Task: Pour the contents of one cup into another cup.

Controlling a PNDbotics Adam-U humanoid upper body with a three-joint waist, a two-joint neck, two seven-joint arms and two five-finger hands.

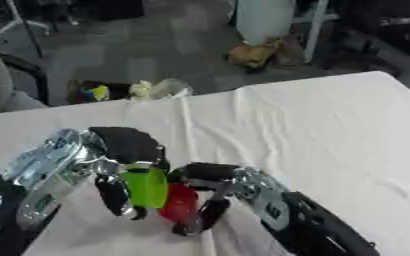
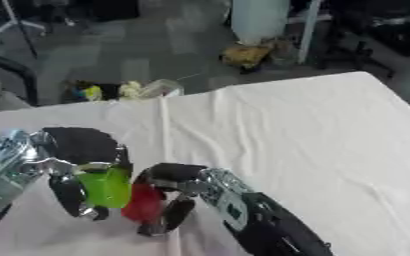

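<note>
Both of our hands meet low over the near edge of the table [image 1: 331,125], which is covered in a white cloth. Our left hand [image 1: 125,150] comes in from the left with its fingers curled round the green cup [image 1: 145,186], holding it from above and behind so the cup hangs below the palm. Our right hand [image 1: 210,175] reaches in from the lower right, its fingers wrapped round the red cup [image 1: 180,202], which sits just beside the green one and a little lower. The two cups touch or nearly touch along their sides; we cannot tell which. We also cannot make out how far either cup is tipped, nor anything inside them, since fingers hide the rims. The cloth behind the hands lies in long folds running toward the far edge. Beyond the table, on the grey floor [image 1: 147,45], a few small yellow and pale objects [image 1: 143,90] lie in a heap.
</note>
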